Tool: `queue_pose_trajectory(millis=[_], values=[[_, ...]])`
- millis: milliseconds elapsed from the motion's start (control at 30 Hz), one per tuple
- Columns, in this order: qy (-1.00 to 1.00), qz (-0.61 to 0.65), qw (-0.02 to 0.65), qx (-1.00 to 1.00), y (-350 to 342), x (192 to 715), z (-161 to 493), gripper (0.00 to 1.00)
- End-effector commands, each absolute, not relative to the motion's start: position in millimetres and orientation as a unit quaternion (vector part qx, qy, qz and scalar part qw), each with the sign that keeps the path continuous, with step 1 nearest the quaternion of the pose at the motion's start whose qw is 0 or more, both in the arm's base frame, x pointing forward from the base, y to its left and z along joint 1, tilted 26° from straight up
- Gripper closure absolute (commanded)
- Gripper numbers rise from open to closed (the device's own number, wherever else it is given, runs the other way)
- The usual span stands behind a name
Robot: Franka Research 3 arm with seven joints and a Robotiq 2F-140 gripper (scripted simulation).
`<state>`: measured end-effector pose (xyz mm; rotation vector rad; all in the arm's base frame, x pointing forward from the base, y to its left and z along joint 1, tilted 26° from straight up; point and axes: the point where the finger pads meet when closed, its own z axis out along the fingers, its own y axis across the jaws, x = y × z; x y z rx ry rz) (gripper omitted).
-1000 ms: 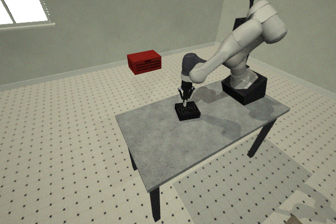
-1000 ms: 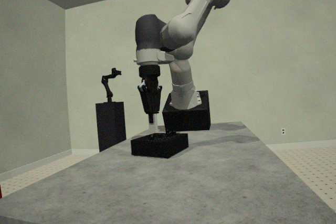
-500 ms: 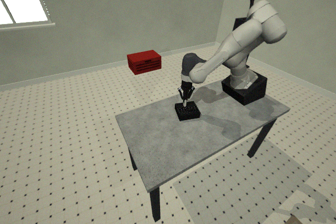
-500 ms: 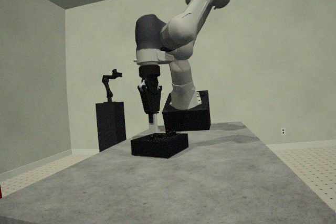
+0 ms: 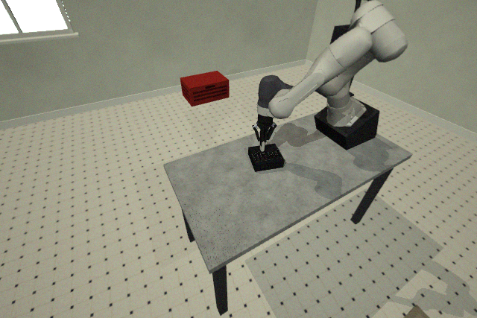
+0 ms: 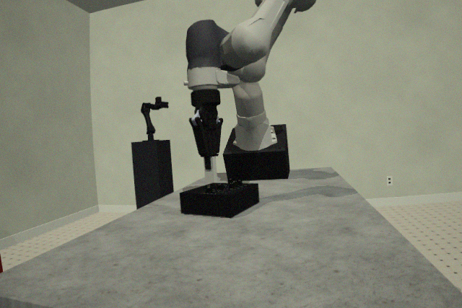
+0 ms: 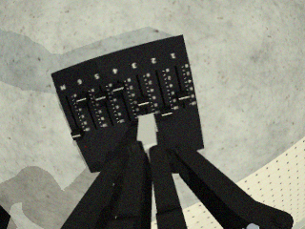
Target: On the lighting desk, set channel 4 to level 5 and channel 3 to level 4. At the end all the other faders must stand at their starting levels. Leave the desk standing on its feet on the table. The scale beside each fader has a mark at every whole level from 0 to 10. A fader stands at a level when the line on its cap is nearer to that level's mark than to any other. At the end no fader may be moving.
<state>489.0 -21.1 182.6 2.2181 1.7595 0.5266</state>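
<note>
Claw point(image 7: 148, 129): we record it fully closed, fingers pressed together with nothing between them, pointing straight down over the lighting desk point(image 7: 185, 133). In the wrist view the joined tips stand at the near end of a middle fader lane, just below a fader cap point(image 7: 144, 105); whether they touch it we cannot tell. Lighting desk: a small black box with a row of seven fader lanes, each with a pale scale beside it; we see it standing flat on the grey table point(image 5: 246, 206), towards the far half of the top, well apart from every edge. Fader caps: they sit at differing heights along their lanes, the leftmost cap point(image 7: 76, 135) nearest the claw's side, the two rightmost also towards that side; exact levels are too small for us to read. Arm point(image 5: 338, 64): white, bent over from a black pedestal point(image 5: 367, 129) on the table's far right corner, with a dark wrist segment above the claw. Surroundings: a red crate point(image 5: 204, 88) by the far wall on the dotted tile floor, a window point(image 5: 27, 2) at upper left, and in the exterior view a black stand point(image 6: 151, 170) bearing a small camera arm behind the table.
</note>
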Motion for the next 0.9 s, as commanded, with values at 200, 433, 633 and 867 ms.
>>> queue_pose_trajectory(millis=[200, 433, 633, 867], values=[[0.606, 0.182, 0.131, 0.763, -21.1, 491.7, 178.8, 1.00], [0.606, 0.182, 0.131, 0.763, -21.0, 493.3, 175.5, 1.00], [0.606, 0.182, 0.131, 0.763, -21.0, 494.6, 172.8, 1.00], [0.606, 0.182, 0.131, 0.763, -20.9, 494.9, 172.1, 1.00]])
